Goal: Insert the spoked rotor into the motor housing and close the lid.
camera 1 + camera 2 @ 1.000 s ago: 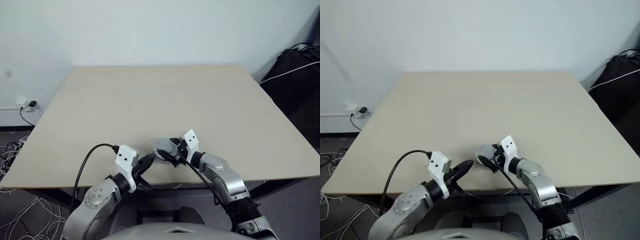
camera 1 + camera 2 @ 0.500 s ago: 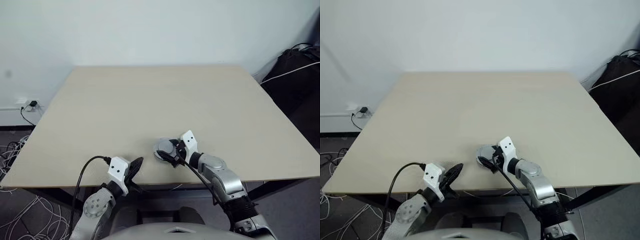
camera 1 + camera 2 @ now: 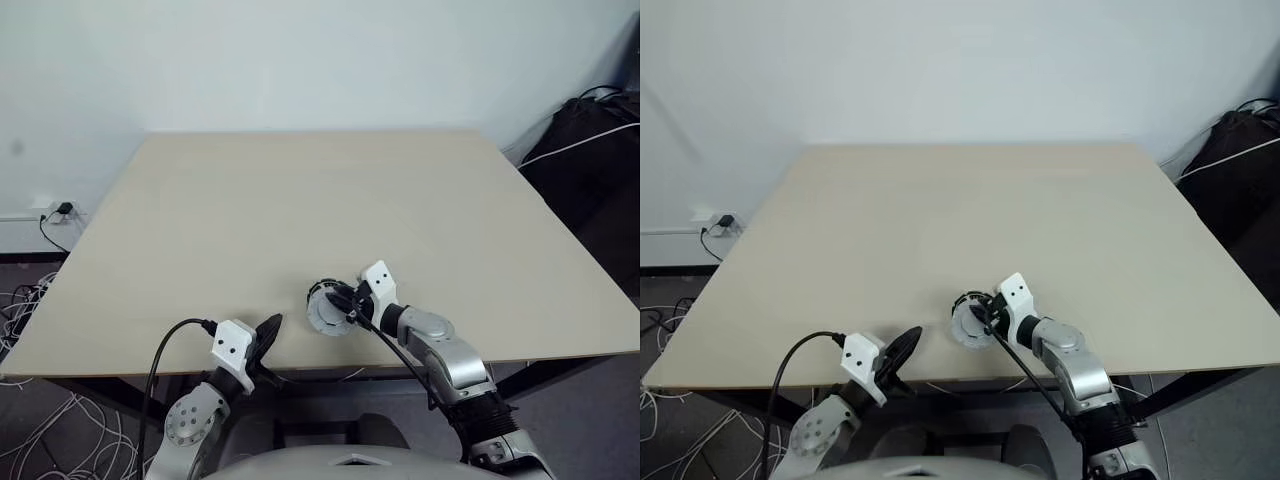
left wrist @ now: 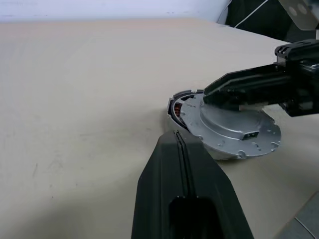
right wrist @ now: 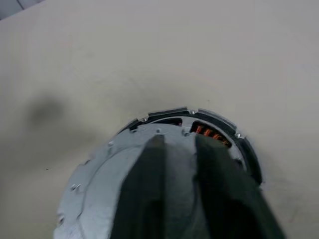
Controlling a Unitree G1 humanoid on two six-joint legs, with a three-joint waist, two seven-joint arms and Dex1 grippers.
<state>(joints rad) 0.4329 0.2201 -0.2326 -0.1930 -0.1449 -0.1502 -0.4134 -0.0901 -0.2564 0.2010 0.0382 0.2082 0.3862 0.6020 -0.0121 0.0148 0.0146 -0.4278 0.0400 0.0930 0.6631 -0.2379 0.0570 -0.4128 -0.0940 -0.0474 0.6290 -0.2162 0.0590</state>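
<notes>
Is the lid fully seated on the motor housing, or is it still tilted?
Tilted. In the left wrist view the lid lies askew on the motor housing, leaving copper windings exposed at one side.

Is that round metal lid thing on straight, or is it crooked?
Crooked. The lid sits tilted on the motor housing: one side is lifted, so the copper windings peek out underneath. The right gripper rests on top of it.

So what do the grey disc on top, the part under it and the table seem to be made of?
The dull-grey round lid looks like cast or machined metal: matte silver sheen, small rim holes. The dark motor housing beneath shows copper-coloured windings, probably wire, in a dark metal-looking ring. The pale beige table looks like laminate or light wood, with a matte, faintly grained surface.
</notes>
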